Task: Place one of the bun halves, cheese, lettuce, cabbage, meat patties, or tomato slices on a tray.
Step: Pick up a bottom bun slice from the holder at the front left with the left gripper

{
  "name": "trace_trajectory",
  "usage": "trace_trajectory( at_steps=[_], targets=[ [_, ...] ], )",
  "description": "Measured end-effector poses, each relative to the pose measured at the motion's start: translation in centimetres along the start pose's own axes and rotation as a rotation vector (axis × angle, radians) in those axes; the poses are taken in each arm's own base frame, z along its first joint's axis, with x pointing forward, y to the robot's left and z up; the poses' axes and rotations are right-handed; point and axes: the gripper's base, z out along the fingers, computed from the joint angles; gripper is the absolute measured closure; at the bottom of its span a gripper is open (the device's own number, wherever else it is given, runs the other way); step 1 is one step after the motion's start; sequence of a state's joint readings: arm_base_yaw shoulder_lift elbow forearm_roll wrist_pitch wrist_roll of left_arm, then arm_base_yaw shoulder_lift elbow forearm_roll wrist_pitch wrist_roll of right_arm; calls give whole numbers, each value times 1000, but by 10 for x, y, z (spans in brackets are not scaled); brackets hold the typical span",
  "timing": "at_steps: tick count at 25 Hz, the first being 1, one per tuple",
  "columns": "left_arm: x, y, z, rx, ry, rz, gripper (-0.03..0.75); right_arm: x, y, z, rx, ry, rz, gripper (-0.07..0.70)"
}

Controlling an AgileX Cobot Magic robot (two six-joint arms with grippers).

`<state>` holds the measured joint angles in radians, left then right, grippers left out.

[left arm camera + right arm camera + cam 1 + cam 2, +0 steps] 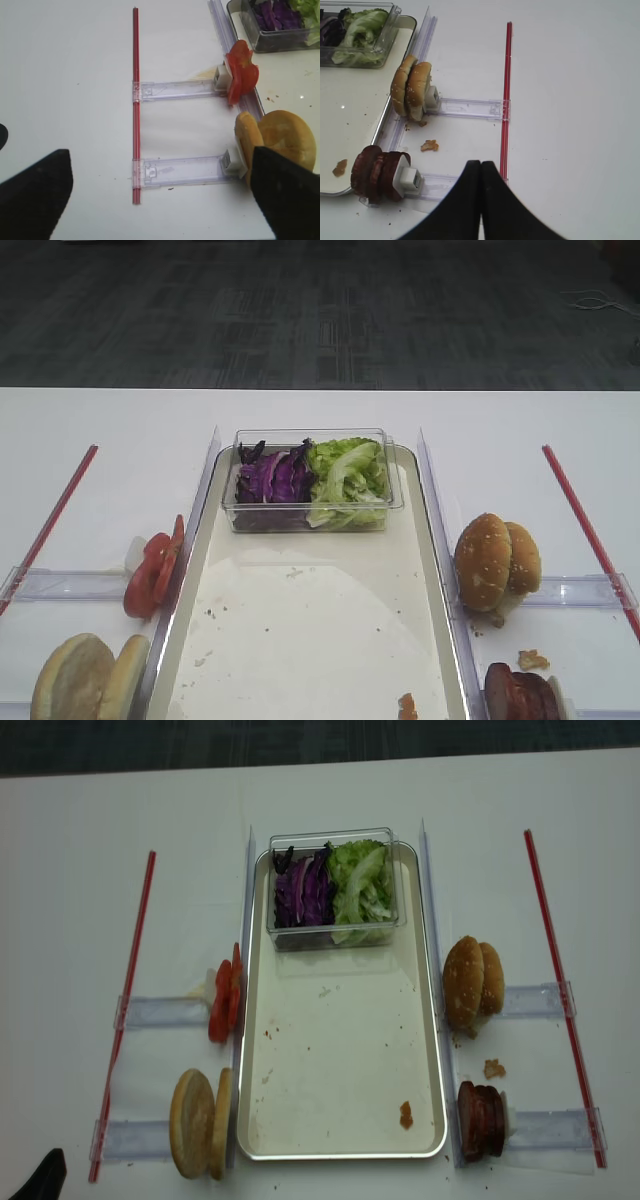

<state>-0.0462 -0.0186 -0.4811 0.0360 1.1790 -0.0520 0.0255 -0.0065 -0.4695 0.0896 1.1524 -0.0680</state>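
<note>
Buns stand on edge just outside the tray's left rim; its floor lies bare before the box. Right gripper pressed shut over open counter. Left gripper spread wide, beside buns.

Two overhead views, two wrist views

Both high cameras face down on the tray; each wrist camera looks low and close along one side, sharing its rim.
</note>
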Motion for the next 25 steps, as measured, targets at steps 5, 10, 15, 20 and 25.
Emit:
trace_trajectory(
  at_steps=[5, 10, 15, 20, 25],
  targets=[
    [0, 0, 0, 0, 0, 0, 42, 0, 0, 0, 0, 0, 0, 386],
    [0, 0, 0, 0, 0, 0, 42, 0, 0, 0, 0, 0, 2, 386],
    [0, 0, 0, 0, 0, 3, 42, 0, 0, 0, 0, 0, 2, 386],
    [-1, -1, 0, 5, 43, 3, 42, 0, 0, 0, 0, 0, 2, 393],
    [-8, -2, 6, 10, 128, 6, 42, 0, 0, 0, 3, 0, 9, 393]
  ],
)
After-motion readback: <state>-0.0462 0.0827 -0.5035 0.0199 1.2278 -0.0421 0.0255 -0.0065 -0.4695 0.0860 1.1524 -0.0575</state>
